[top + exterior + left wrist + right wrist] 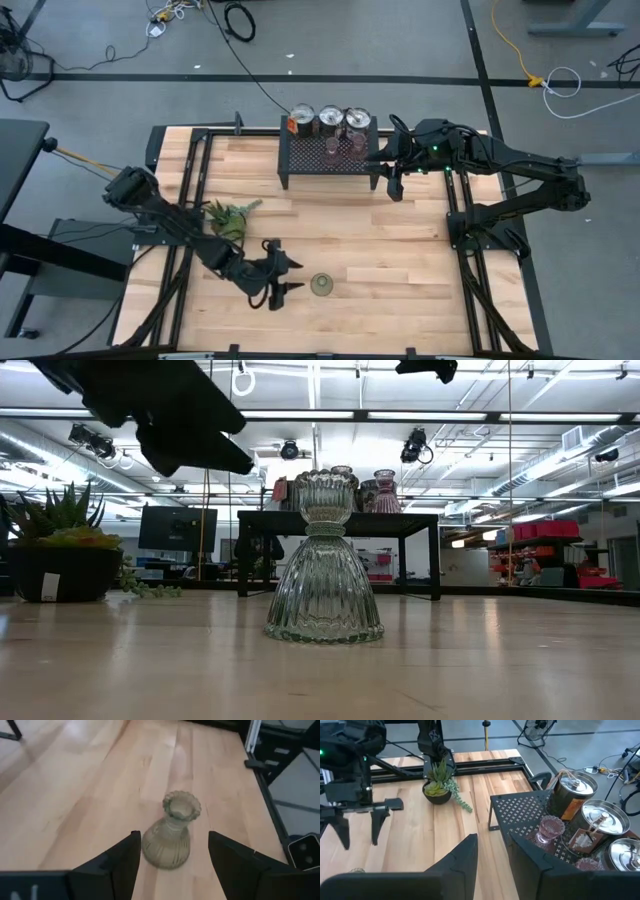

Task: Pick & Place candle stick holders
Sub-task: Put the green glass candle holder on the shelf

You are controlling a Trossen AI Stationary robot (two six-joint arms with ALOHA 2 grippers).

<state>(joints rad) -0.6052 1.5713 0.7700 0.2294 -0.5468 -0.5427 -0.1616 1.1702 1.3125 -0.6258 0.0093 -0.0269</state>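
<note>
An olive ribbed glass candle stick holder (321,285) stands upright on its wide base near the table's near edge; it also shows in the low view (324,565). My left gripper (297,276) is open just to its left, with its finger tips still short of the holder (172,832) and touching nothing. Three silver tins (330,121) and two pinkish glass cups (344,147) stand on the black mesh stand (300,160). My right gripper (393,185) is open and empty at the stand's right end.
A small spiky potted plant (228,218) stands left of centre, close to my left arm. The mesh stand (520,815) sits at the table's far edge with the tins (602,820) and a pink cup (550,829) on it. Bare wood lies between the stand and the olive holder.
</note>
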